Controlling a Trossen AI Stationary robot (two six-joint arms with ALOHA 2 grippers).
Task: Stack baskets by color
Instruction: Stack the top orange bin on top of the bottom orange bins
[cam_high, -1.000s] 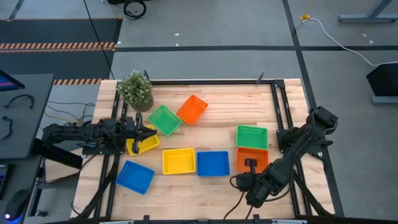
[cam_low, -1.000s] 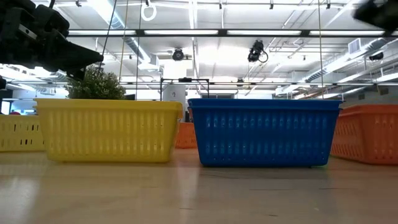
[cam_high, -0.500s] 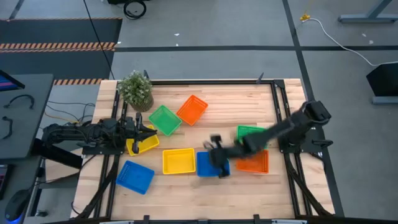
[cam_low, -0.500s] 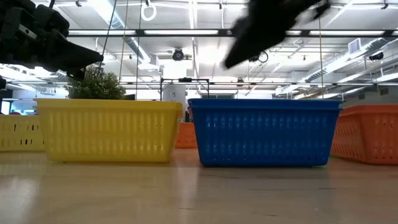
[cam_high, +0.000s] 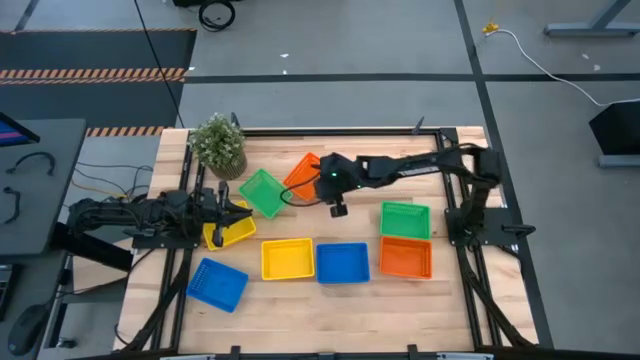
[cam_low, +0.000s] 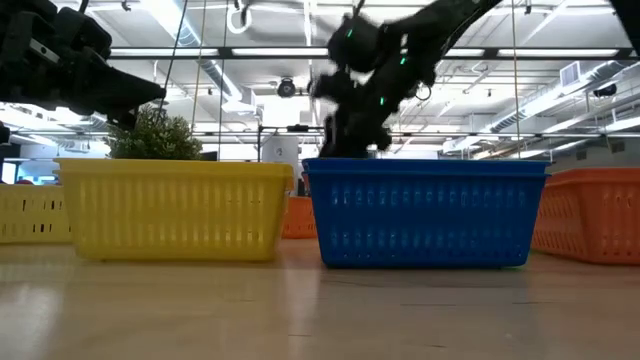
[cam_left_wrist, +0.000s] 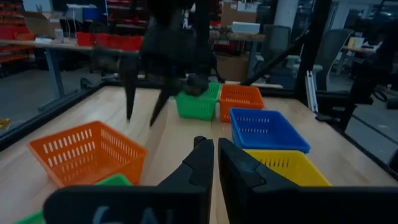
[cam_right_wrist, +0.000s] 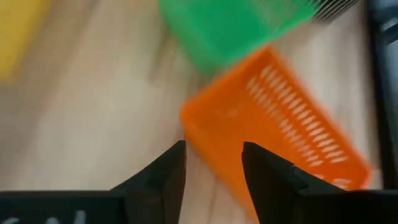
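High view: right arm (cam_high: 400, 168) outstretched over table (cam_high: 360, 300).

Light wooden table (cam_high: 300, 300) with a dark frame, and the potted plant (cam_high: 219, 143) sits in its far left corner. Right by the plant are a green basket (cam_high: 264, 192) and an orange basket (cam_high: 305, 176). Farther off is a row: yellow (cam_high: 288, 258), blue (cam_high: 342, 262), orange (cam_high: 405, 257), plus another green basket (cam_high: 405, 220).
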